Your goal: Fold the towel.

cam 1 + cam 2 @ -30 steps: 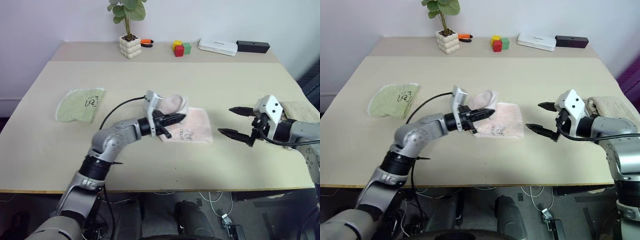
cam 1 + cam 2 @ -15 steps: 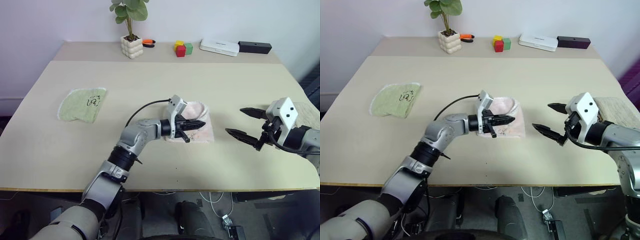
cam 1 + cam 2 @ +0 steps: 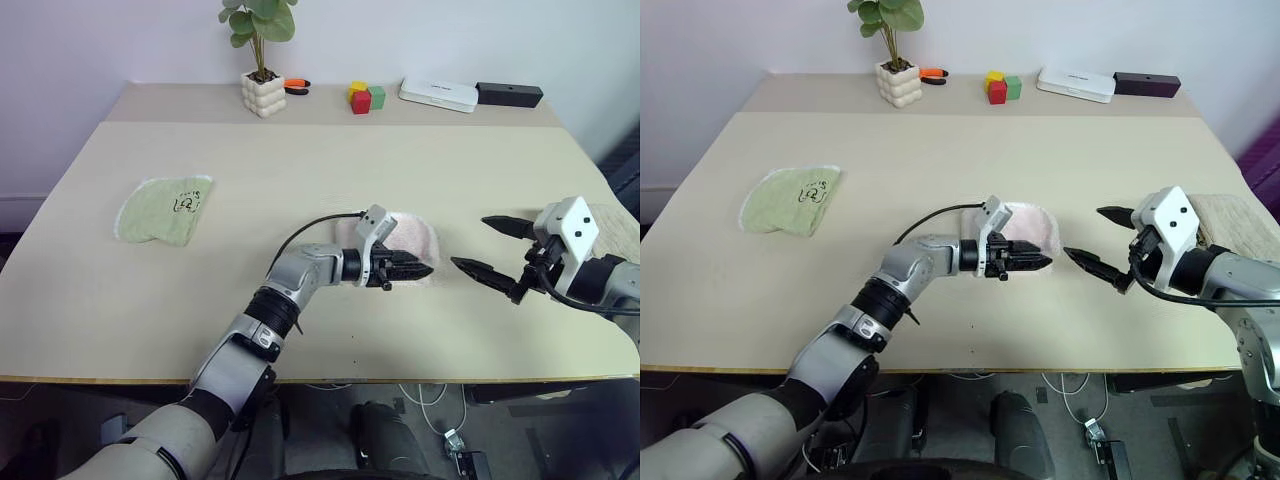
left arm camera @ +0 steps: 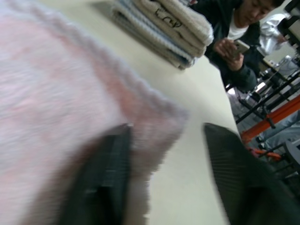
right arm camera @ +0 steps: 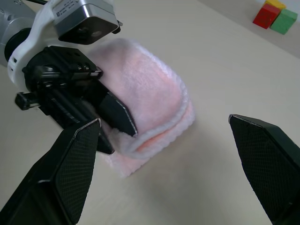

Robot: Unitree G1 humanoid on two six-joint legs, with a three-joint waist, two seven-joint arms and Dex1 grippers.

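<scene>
Pink towel folded over on the counter

The towel [image 3: 412, 238] lies mid-counter [image 3: 300, 170], left fingers [image 5: 117, 115] parted over its folded edge; just right of it, the right gripper [image 3: 487, 247] hovers, fingers wide apart.

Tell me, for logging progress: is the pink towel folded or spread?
Folded: the towel lies doubled over, two layers stacked at its looped edge.
</scene>
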